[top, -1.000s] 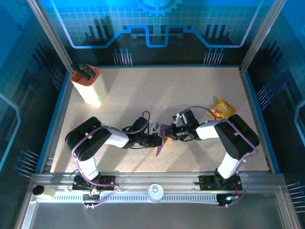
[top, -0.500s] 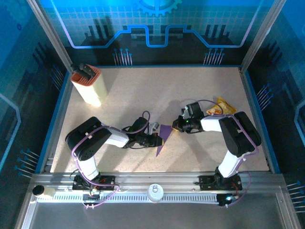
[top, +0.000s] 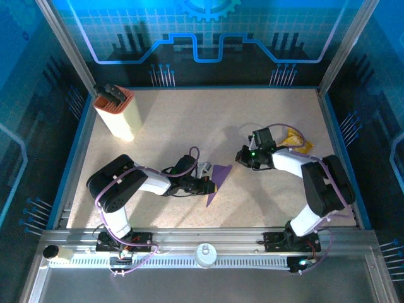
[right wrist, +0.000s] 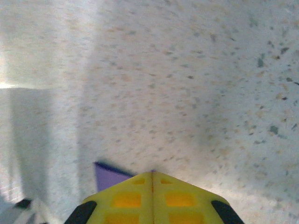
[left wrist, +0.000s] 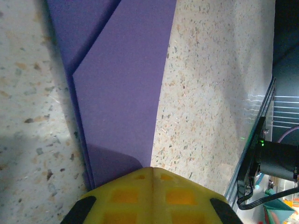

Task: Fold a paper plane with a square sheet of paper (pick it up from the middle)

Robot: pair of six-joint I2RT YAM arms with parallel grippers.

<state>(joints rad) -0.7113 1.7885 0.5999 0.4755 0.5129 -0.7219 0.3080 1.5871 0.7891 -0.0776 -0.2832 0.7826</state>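
Near the middle of the table, your left gripper is lying low with its yellow fingertips pressed together, no gap at the seam. They are bearing on the left edge of the purple paper. In the left wrist view the sheet is running out from under those tips, flat on the speckled surface, with a diagonal fold line crossing its far part. You cannot tell from it whether any layer is caught between the pads. From above, the paper is showing as a narrow pointed shape, its tip aiming toward the arms' bases and its broad end toward the far side.

Your right gripper is moving just beyond the paper's far right corner, apart from it. Its pads are likewise closed against each other with nothing between them, and in the right wrist view a small purple corner is peeking out beside them. The yellow-orange snack packet is lying behind the right arm, and the cream-and-orange box is standing at the far left.
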